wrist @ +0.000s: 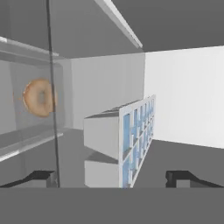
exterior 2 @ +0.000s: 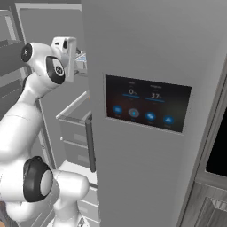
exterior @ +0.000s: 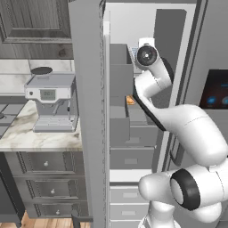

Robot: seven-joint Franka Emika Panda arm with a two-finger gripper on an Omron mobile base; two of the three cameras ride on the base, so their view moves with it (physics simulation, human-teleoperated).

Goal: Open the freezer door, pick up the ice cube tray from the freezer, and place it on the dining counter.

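Note:
The freezer door stands swung open to the left, and my arm reaches into the freezer at upper-shelf height. In the hand view, which is rolled, the light-blue ice cube tray with its grid of cells lies just ahead, in line with the gap between my fingertips. My gripper is open wide, with one dark fingertip on either side of the tray and nothing held. A sliver of the tray shows past my hand in the right base view. The dining counter is out of view.
An orange-brown donut sits behind a clear shelf wall beside the tray, also visible lower in the freezer. Grey drawers fill the compartment below. The door with the touchscreen is at my right. A coffee machine stands on a marble counter to the left.

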